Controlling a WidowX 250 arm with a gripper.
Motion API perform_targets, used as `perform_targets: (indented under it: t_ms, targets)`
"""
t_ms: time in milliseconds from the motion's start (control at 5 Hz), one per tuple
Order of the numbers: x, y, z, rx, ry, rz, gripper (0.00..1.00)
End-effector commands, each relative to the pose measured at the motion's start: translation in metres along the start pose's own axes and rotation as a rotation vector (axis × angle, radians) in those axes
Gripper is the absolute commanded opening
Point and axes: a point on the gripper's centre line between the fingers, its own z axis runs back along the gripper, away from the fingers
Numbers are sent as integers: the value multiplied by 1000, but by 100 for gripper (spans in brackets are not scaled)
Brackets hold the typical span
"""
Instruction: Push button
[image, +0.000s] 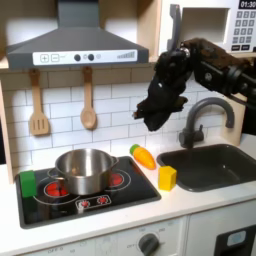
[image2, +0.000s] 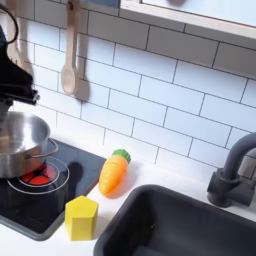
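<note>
gripper (image: 157, 113) hangs over the white-tiled toy kitchen, can't tell if its jaws are apart, with the small dark buttons (image: 72, 58) on the grey hood (image: 75, 47) up to its left in the first exterior view, black stove (image: 84, 190) below.
</note>
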Motion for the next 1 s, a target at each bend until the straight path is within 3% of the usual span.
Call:
perform_targets:
  t_ms: [0, 200, 800]
  targets:
    - [39, 14, 0, 4, -84, 3, 0]
    - [54, 18, -2, -7, -108, 21, 0]
    - [89, 33, 6, 18, -203, -9, 0]
